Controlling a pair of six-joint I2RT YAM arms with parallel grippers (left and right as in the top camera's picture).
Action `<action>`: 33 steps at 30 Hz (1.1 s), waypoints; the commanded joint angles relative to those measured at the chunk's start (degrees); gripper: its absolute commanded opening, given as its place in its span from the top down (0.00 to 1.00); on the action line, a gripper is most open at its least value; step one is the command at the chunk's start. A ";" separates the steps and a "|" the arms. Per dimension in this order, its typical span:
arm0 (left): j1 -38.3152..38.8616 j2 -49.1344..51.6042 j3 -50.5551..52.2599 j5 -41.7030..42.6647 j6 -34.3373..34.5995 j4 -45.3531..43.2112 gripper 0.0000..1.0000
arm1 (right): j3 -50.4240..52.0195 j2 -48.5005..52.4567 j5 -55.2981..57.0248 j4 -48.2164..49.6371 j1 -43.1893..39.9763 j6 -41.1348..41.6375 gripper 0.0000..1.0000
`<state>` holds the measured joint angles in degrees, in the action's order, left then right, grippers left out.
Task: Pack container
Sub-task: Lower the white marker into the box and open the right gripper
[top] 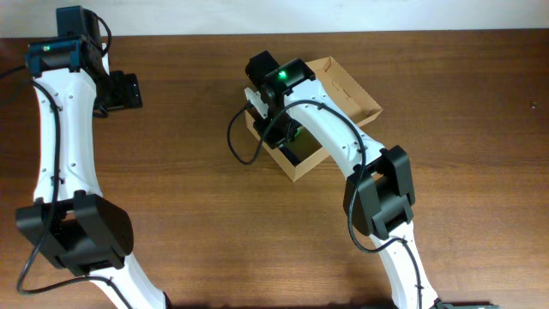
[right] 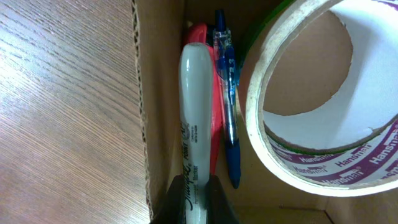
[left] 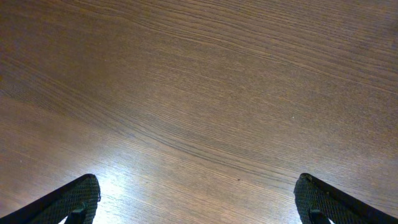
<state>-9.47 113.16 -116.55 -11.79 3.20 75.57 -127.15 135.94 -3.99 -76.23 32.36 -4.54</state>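
— Right gripper (right: 194, 202) first: my jaws are clamped on the near end of the white marker (right: 194, 106), down inside the container (right: 158, 93). The marker lies along the cardboard wall and looks nearly settled, but I have not let go.

— What else is in there?

— Just beside the marker is a red item (right: 216, 124); I cannot tell what. Next comes a blue pen (right: 227, 74), lying parallel. A tape roll (right: 323, 171) fills the other side, standing on edge or tilted, I cannot tell which. A green edge shows behind the roll, unidentified.

— And the box itself?

— Tan cardboard, open on top, on the table (top: 214, 232) right of centre in the overhead view, under my right arm.

— Your other arm?

— Left gripper (left: 196, 190) has its fingers spread wide and holds nothing. It hangs over bare wood, well apart from the box.

— So, progress?

— My judgement is late stage. Several items are in and the marker is being placed. The overhead view shows nothing loose on the tabletop. Left to do: release the marker, lift my arm clear, then probably fold the flap shut.
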 commanded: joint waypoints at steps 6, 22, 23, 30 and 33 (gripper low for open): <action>-0.44 0.61 0.17 0.42 -0.24 -0.13 0.00 | 0.63 0.52 -0.55 0.17 0.42 -0.13 0.85; -0.44 0.61 0.17 0.42 -0.24 -0.13 0.00 | 0.46 -8.81 6.05 -4.20 -0.37 -1.01 0.73; -0.44 0.61 0.17 0.42 -0.26 -0.11 0.00 | 0.46 -11.17 7.06 -4.57 -0.70 -1.01 0.72; -0.44 0.61 0.17 0.44 -0.24 -3.50 0.00 | 0.46 -30.51 10.93 -5.66 -8.55 -0.46 0.68; -0.44 0.61 0.17 3.52 0.17 -7.28 0.00 | 0.52 -37.81 11.08 -5.73 -15.67 2.21 0.69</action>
<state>-9.47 113.16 -116.46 -11.42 3.22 69.65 -126.13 104.66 4.40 -81.28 22.76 -4.67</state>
